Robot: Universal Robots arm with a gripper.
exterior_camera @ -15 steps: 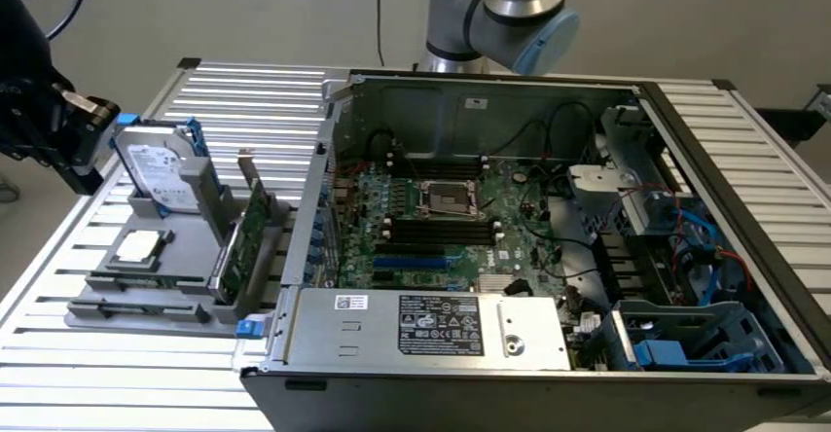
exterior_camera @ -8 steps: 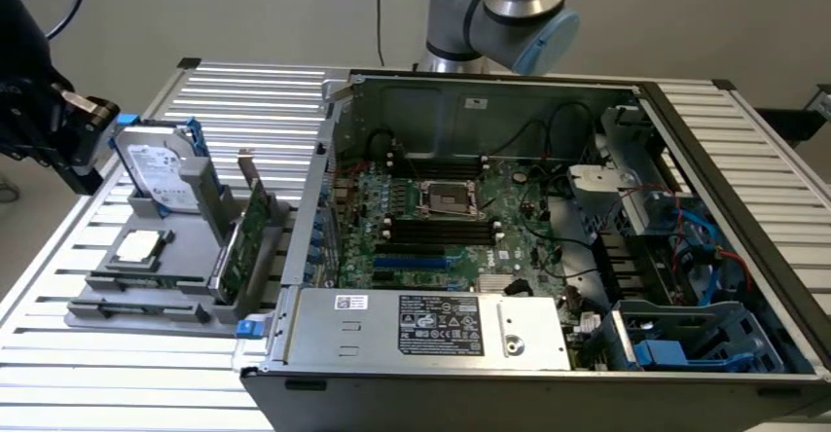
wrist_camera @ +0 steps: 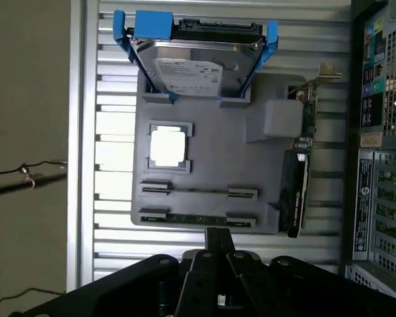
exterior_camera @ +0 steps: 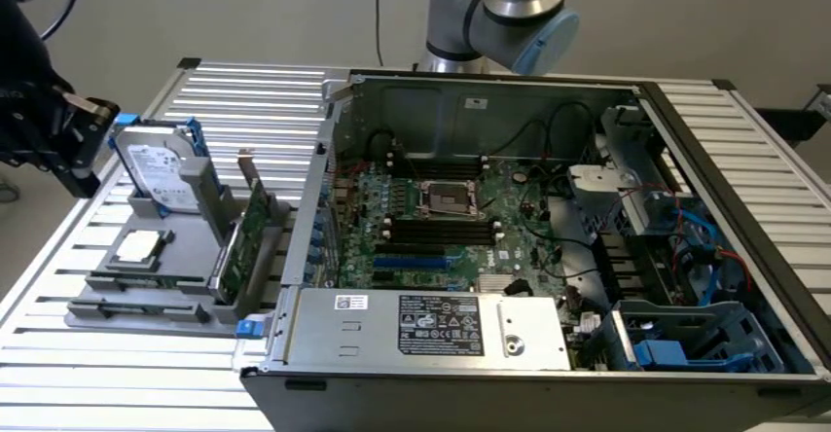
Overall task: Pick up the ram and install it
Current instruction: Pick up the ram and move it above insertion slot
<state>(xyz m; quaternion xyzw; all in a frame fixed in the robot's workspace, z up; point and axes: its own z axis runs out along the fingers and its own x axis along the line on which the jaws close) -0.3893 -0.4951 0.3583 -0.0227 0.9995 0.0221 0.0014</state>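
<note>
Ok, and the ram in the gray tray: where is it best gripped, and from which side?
Grip the ram on its bare middle stretch, a jaw on each flat face, coming straight down from above. It stands on its long edge in the gray tray, its ends sit in the supports, so probably only the middle is free.

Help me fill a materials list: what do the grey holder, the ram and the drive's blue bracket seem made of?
Grey holder: probably matte plastic, judging by its uniform dull grey and moulded slots.
Ram: looks like green circuit board, a thin green strip seen edge-on; its finish is unclear.
Blue bracket: likely smooth plastic, with saturated colour and a slight sheen.
</note>
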